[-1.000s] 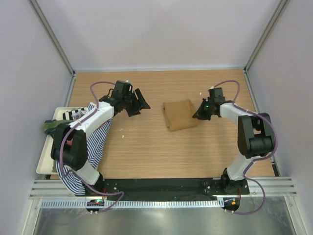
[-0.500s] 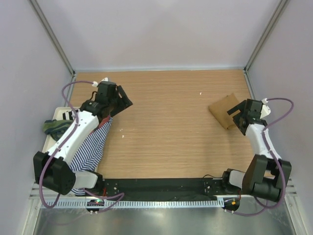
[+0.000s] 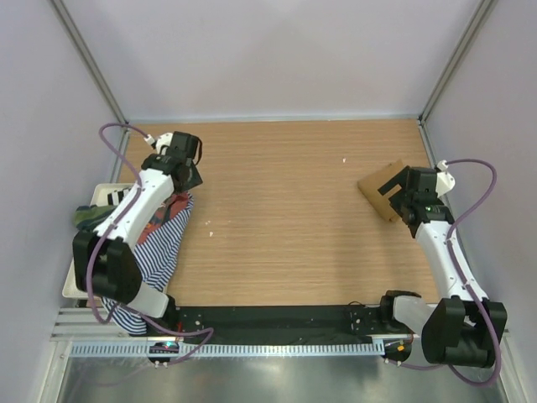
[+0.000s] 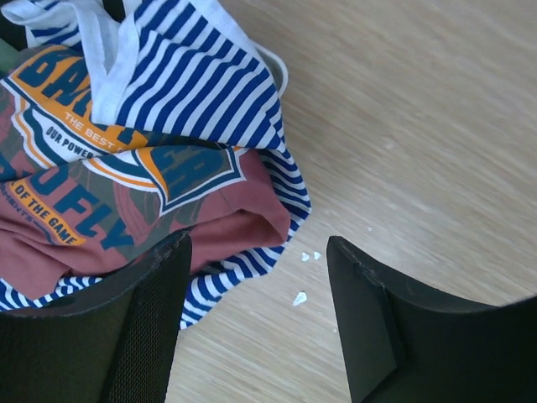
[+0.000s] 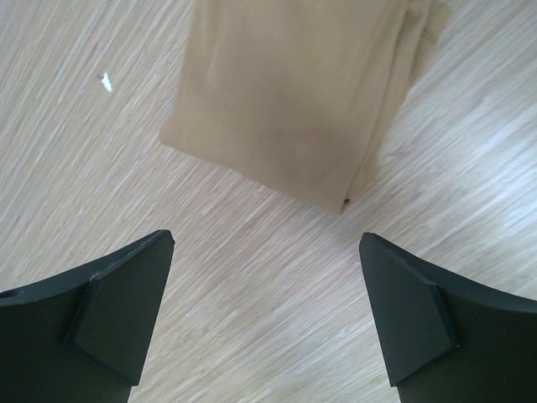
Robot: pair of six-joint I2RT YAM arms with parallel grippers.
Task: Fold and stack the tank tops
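Observation:
A folded tan-brown tank top (image 3: 377,189) (image 5: 302,92) lies flat at the table's right side. My right gripper (image 3: 399,198) (image 5: 264,243) hovers just on its near side, open, with only bare wood between its fingers. At the left, a rust-red tank top with a navy and orange graphic (image 3: 164,210) (image 4: 126,218) lies crumpled on a navy-white striped one (image 3: 156,259) (image 4: 193,75). An olive green one (image 3: 89,217) sits bunched behind them. My left gripper (image 3: 181,174) (image 4: 258,243) hangs open over the pile's table-side edge and holds nothing.
The pile spills out of a white tray (image 3: 74,284) at the table's left edge. Small white scraps (image 4: 299,297) lie on the wood by the striped hem. Grey walls enclose the table on three sides.
My right gripper carried the folded tan top from the middle to the right side, then opened and let it go. My left arm swung back left over the pile.

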